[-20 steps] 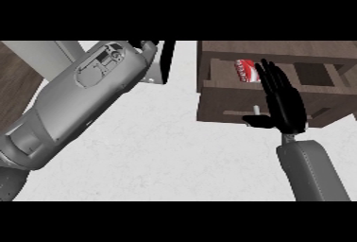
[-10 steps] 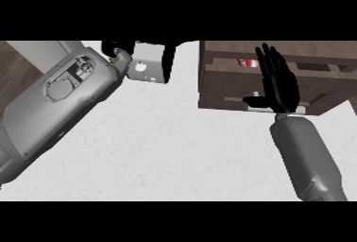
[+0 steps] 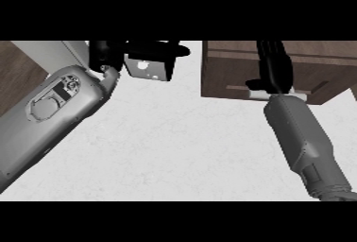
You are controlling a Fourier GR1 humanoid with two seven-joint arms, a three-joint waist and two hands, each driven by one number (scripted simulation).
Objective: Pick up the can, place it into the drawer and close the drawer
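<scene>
The drawer [image 3: 279,71] at the table's [image 3: 174,151] far right corner has slid nearly shut under my right hand [image 3: 273,66], fingers straight against its front. The can, visible a moment ago, is now hidden inside; my left hand [image 3: 111,54] rests at the far edge, its fingers unclear.
</scene>
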